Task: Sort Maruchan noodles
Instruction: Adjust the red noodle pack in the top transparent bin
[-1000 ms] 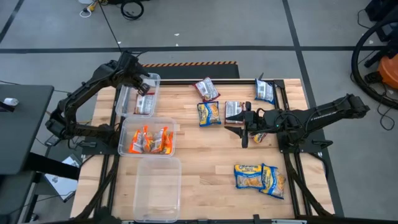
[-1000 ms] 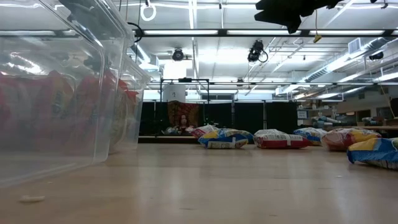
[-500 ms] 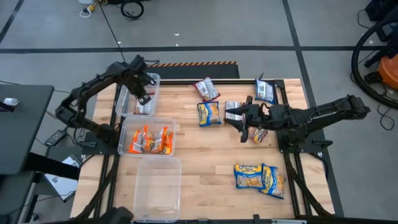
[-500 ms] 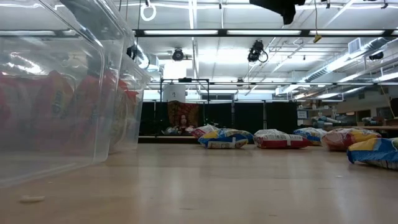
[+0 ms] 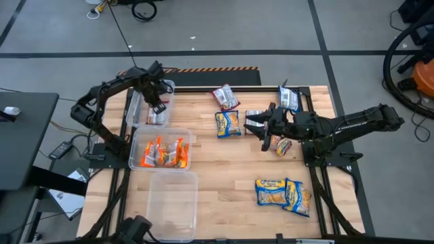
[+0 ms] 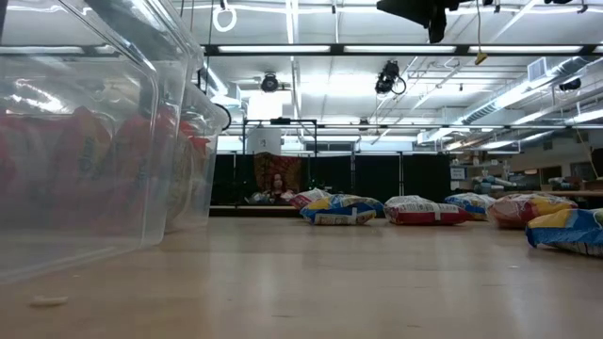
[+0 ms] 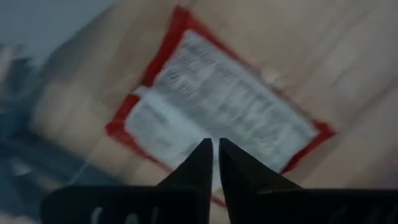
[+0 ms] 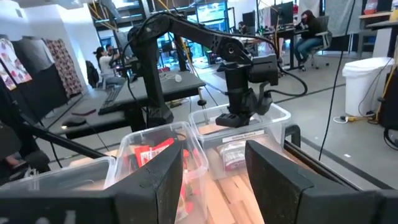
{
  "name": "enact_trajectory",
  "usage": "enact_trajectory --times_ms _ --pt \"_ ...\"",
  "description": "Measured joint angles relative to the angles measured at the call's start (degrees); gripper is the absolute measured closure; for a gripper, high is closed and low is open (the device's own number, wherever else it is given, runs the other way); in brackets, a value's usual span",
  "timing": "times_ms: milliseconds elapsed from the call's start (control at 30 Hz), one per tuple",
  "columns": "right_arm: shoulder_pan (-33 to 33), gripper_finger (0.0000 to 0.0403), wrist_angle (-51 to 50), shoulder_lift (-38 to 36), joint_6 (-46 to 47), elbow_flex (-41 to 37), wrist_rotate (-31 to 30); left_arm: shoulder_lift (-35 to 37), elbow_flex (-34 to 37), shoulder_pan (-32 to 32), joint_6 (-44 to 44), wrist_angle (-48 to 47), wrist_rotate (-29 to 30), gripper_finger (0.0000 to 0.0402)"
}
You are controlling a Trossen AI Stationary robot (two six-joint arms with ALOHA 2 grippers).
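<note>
Since a second ago: left claw [image 5: 158, 103] kept over the far clear plastic bin [image 5: 133, 108] while the arm behind it swung round; right claw [image 5: 260, 126] slid away from the small orange-wrapped noodle packet [image 5: 283, 146] toward the table's far side. Probably means one delivery just finished on the left and the next pick being lined up on the right.

Left claw [image 7: 215, 144]: fingers pressed together to a thin slit, nothing pinched. Directly beneath, lying flat on the bin floor, a silver noodle packet with a red border [image 7: 230, 112], apart from the fingertips as far as can be judged. Just beside this claw, toward the table's near edge, the middle clear bin [image 5: 135, 146] holding orange packets; beyond that, the near clear bin [image 5: 150, 203].

Right claw [image 8: 214, 155]: fingers part open, empty, touching nothing. Well below its tips, a silver-and-red packet [image 5: 253, 115]. Just left of it, a blue-and-yellow packet [image 5: 228, 124]. Behind it, toward the arm's base, the orange packet. Farther off, toward the far edge, a maroon-silver packet [image 5: 226, 96] and a blue-silver packet [image 5: 289, 100]. Well apart, toward the near edge, two blue-and-yellow packets side by side [image 5: 283, 192].

Seven packets unsorted on the wood by this count; roughly midway through.
</note>
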State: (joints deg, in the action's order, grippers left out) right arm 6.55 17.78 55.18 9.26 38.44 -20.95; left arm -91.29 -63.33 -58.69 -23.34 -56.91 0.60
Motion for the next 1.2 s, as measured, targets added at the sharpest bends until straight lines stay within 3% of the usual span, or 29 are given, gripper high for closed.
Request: enact_trajectory --times_ms 100,333,433,633,900,1200 --pt "0.0 0.0223 -0.5 0.0 0.1 0.0 0.0 0.0 0.0 -0.4 -4.1 -1.1 5.3 0.0334" --pt "0.0 0.0224 -1.9 0.0 -0.3 0.0 -0.2 0.1 7.6 0.7 -9.0 5.5 5.2 0.0261" --pt "0.0 0.0224 -2.1 0.0 -0.3 0.0 -0.9 0.2 9.8 1.1 -8.8 10.4 6.8 0.0254" --pt "-0.5 0.0224 -2.2 0.0 -0.2 0.0 -2.0 0.6 7.6 1.1 -3.9 9.4 4.5 0.0245" --pt "-3.3 0.0224 -2.3 0.0 1.7 0.0 -2.1 -0.4 5.8 -1.4 4.8 9.8 5.3 0.0179" --pt "-4.5 0.0224 -2.2 0.0 1.7 0.0 -2.1 -1.0 7.5 -0.9 3.3 11.5 7.1 0.0164"
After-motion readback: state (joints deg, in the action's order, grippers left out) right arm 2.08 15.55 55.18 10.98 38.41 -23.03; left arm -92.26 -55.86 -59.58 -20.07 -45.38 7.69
